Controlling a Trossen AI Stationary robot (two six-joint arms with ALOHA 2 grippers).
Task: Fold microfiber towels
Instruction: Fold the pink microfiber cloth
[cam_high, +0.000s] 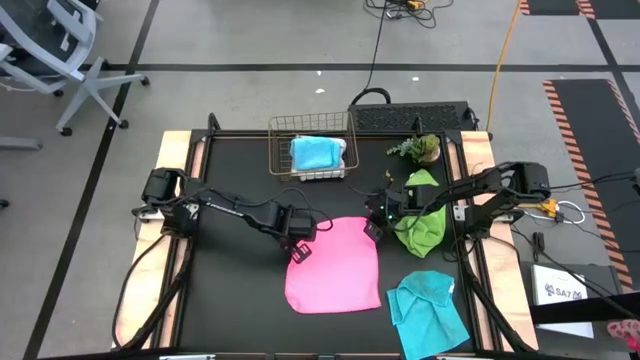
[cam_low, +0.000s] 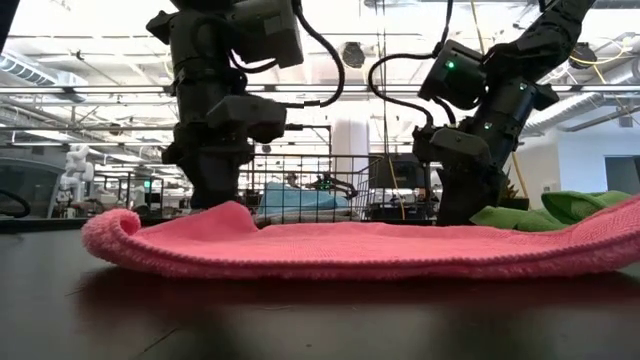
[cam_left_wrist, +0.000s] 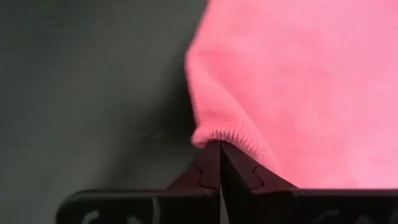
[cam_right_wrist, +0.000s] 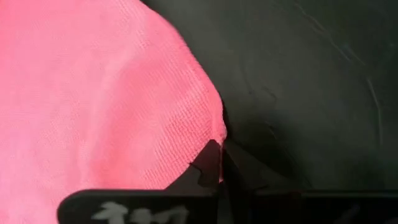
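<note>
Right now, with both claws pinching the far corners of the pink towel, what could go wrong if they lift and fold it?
1. The left claw and right claw each grip only a thin edge of the pink towel, so a corner might slip free.
2. The green towel lies right beside the right claw and could get dragged along.

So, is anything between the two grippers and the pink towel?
Nothing visible is. The left gripper is shut on one far corner of the pink towel, and the right gripper is shut on the other far corner. The green towel lies beside the right gripper, off to the side.
</note>
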